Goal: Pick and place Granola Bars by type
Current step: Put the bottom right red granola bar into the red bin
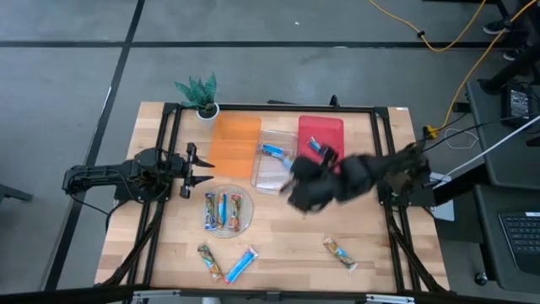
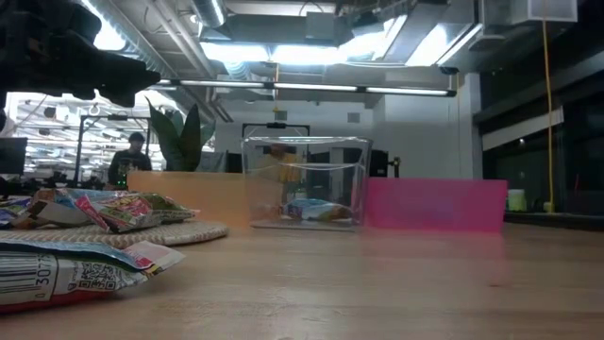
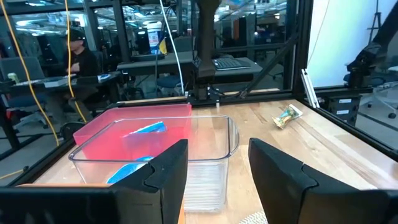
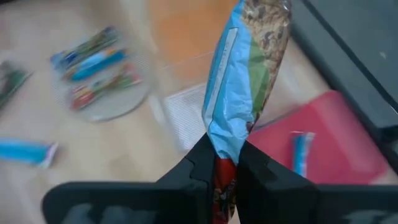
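My right gripper is shut on a granola bar with a light-blue, green and tan wrapper. In the high view it hovers beside the clear bin, near the red tray. One blue bar lies in the clear bin and another in the red tray. Several bars lie on the round clear plate. Loose on the table are a tan bar, a blue bar and a second tan bar. My left gripper waits open left of the plate. My right gripper pinches the bar between its two fingers at one end of the wrapper. The bar sticks out ahead of the fingers along their line and is lifted clear of the table and the bins. From which side the fingers point cannot be told.
An orange tray sits left of the clear bin, with a small potted plant at the far left corner. A black frame runs around the table's edges. Bare wood lies between the plate and the near right tan bar.
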